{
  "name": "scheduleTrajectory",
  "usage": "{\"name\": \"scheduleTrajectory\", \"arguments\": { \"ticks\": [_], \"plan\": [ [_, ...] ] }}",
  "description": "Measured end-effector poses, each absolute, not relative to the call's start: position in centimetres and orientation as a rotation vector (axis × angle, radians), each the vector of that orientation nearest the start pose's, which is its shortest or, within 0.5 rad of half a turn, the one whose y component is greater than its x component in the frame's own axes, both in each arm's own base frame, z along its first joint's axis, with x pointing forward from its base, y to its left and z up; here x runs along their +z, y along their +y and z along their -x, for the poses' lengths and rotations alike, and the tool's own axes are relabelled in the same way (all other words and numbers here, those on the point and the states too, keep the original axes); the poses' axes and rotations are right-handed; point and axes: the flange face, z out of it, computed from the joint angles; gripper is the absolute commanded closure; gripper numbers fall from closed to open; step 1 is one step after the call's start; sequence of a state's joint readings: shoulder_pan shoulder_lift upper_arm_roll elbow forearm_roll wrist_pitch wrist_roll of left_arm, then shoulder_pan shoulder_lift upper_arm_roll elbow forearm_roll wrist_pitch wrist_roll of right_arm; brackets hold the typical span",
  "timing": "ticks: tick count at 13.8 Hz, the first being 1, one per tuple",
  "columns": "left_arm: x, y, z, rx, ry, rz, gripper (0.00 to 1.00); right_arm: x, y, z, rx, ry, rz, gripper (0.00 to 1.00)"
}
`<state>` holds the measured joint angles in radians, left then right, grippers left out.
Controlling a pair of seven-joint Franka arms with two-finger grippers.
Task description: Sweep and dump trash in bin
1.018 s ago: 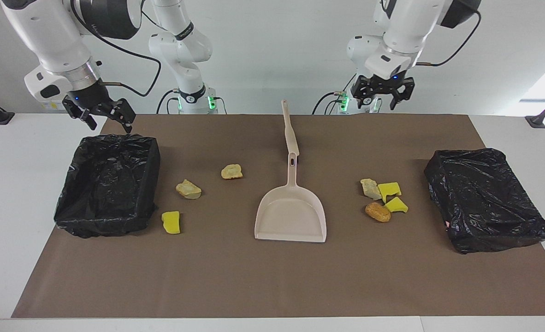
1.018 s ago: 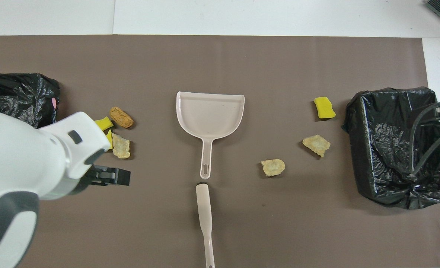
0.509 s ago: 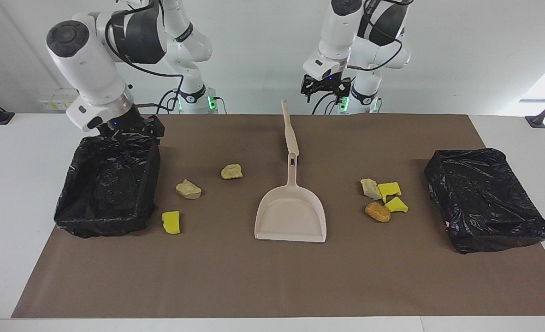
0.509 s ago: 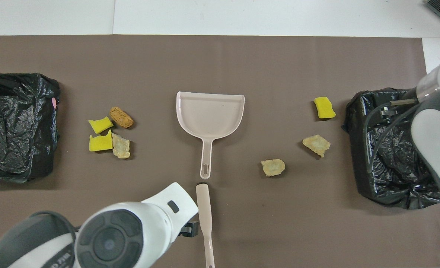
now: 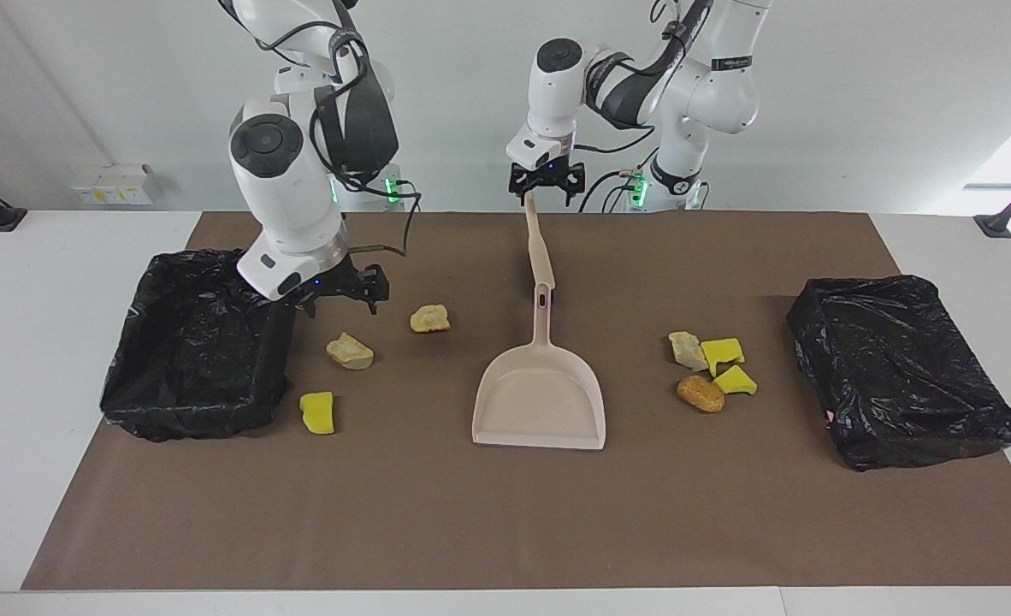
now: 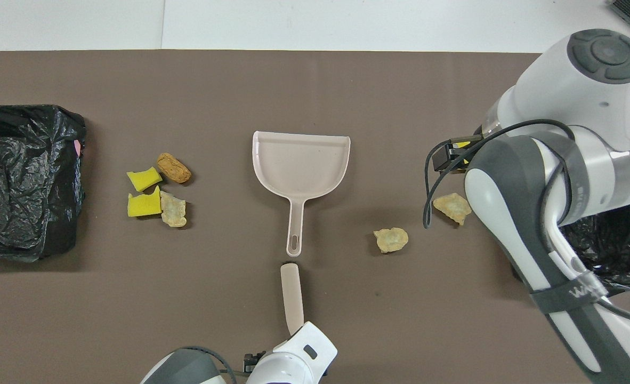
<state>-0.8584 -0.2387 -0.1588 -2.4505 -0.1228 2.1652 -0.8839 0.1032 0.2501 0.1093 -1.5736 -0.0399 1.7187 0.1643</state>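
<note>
hovering over the brush handle [image 5: 535, 239], left gripper [image 5: 545, 183] open-fingered.

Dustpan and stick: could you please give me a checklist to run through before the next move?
1. Left pincer open, over the end of the stick nearest the robots: ok.
2. Left pincer touching the stick: cannot tell.
3. Right pincer open and holding nothing, over the mat beside the bin: ok.
4. Dustpan flat on the mat, nothing in it: ok.
5. Trash gathered: not ok; all seven scraps lie on the mat, three toward the right arm's end, four toward the left arm's.
6. Bin open on top: ok.
</note>
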Motion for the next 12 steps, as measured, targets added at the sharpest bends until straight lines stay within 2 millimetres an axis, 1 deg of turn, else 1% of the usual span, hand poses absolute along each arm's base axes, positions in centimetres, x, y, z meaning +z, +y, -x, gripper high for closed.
{"name": "scheduleTrajectory", "arguments": {
  "ticks": [2,4,5,7,8,9,11,12],
  "plan": [
    [36.4,-38.6,-23.0,0.130,0.052,3.134,0.00,48.0,12.0,-61.6,0.168,-0.074,3.168,0.00],
    [34.8,-39.0,-23.4,0.138,0.041,3.132,0.00,47.9,12.0,-61.6,0.171,-0.072,3.169,0.00],
    [33.9,-39.1,-23.2,0.152,0.047,3.121,0.00,47.9,12.1,-61.6,0.172,-0.075,3.169,0.00],
    [32.2,-39.9,-21.9,0.184,0.085,3.090,0.00,47.9,12.2,-61.5,0.174,-0.081,3.170,0.00],
    [31.8,-40.3,-21.3,0.192,0.099,3.081,0.00,47.8,12.3,-61.5,0.174,-0.083,3.171,0.00],
    [31.9,-40.5,-21.1,0.190,0.104,3.082,0.00,47.8,12.3,-61.5,0.175,-0.083,3.171,0.00],
    [32.4,-40.7,-21.3,0.182,0.102,3.092,0.00,47.8,12.3,-61.5,0.175,-0.084,3.172,0.00],
    [32.6,-40.7,-21.4,0.179,0.100,3.096,0.02,47.8,12.3,-61.5,0.175,-0.084,3.172,0.00]
  ]
}}
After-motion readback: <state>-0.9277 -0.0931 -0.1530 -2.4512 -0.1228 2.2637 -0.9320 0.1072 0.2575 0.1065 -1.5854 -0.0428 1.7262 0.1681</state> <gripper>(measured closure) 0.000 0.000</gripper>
